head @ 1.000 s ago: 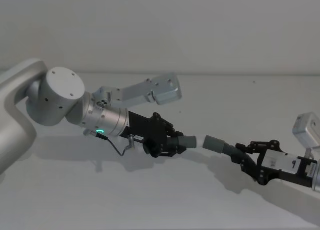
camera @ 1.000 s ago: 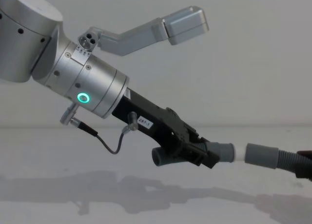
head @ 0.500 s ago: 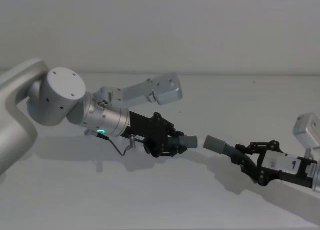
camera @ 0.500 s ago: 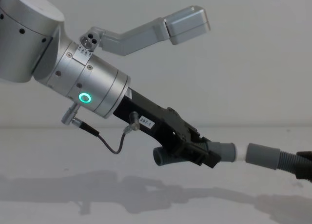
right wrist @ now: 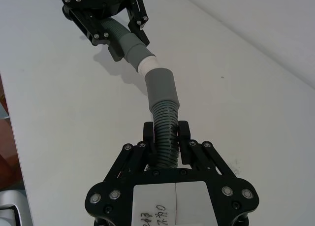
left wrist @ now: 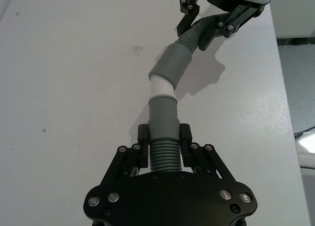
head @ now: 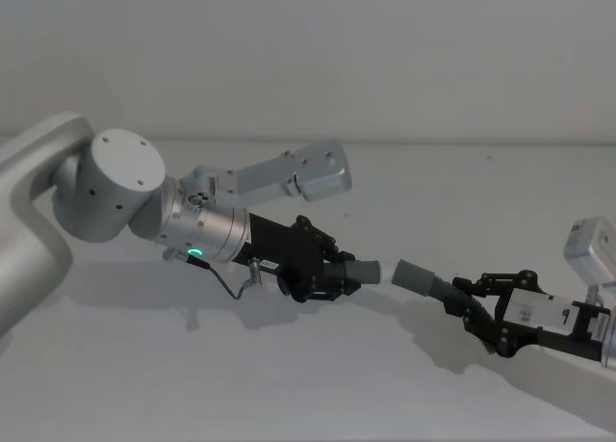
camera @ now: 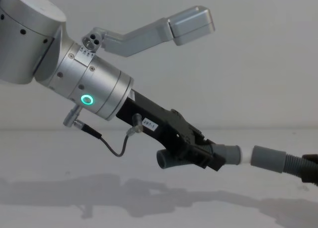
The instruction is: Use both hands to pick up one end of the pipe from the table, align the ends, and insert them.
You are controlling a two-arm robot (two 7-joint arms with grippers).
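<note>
Left gripper, mounted on a thick silver wrist with a lit green ring light, is clamped on the short pipe piece; its black fingers press against both sides of the piece just behind the collar. This piece is held in the air above the table, slanting down toward the robot's right. Its white-tipped collar end points at the other piece.

Right gripper is pinched on the ribbed pipe piece, with its fingers closed against the ribbed section. The wider smooth grey socket end projects from this gripper toward the robot's left and is also clear of the table.

In the chest view the white tip reaches the mouth of the socket; whether it has entered cannot be determined there. In both wrist views the white tip meets the socket rim, with part of the white tip exposed. The two pieces do not lie in one straight line in the wrist views; they meet at a slight angle.

Shadows of both arms fall on the table beneath the held pieces. A grey angled bracket with a box-shaped camera housing stands out from the left wrist.
</note>
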